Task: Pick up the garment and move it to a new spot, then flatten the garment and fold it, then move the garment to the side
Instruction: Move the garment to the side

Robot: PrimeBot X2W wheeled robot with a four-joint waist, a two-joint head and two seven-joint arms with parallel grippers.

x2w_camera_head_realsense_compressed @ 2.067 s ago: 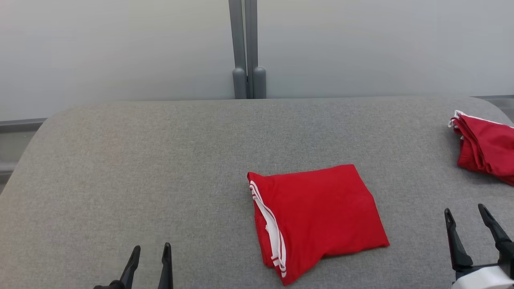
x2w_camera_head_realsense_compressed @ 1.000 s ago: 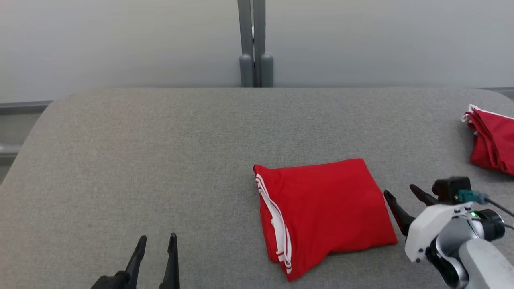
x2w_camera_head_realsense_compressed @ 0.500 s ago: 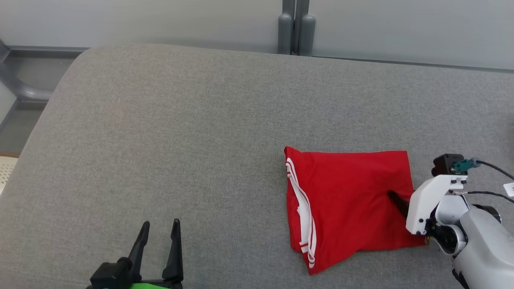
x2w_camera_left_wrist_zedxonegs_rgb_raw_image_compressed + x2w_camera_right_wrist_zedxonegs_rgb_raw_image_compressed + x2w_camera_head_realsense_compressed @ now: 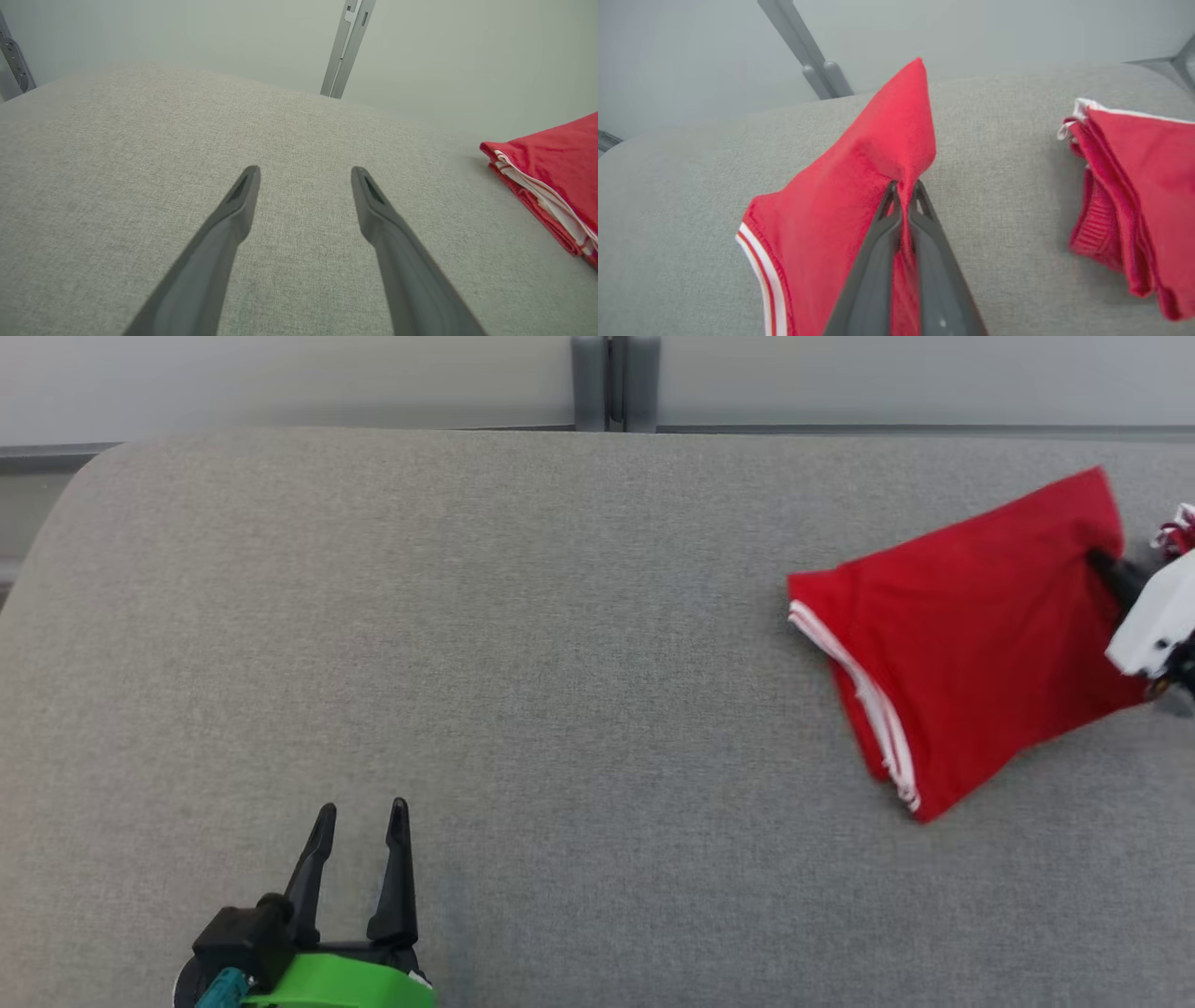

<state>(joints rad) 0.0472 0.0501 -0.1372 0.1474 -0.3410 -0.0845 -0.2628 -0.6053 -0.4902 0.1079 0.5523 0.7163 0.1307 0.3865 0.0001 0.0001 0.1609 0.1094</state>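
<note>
Left gripper [image 4: 362, 805] near left, above grey fabric-covered table [image 4: 467, 616], fingers parted, holding nothing; folded red garment [image 4: 971, 635] far right on table; right gripper [image 4: 906, 186] pinched tight on its lifted right edge; second red garment [image 4: 1134, 200] further right

The grey fabric-covered table [image 4: 467, 616] has rounded far corners and a fine woven surface. On its right part lies a folded red garment [image 4: 962, 625] with white stripes along its left edge, set at a slant, and its far right corner is raised off the fabric. Further right, near but not touching it, rests a second red garment [image 4: 1134, 196], folded in layers, with white trim.
</note>
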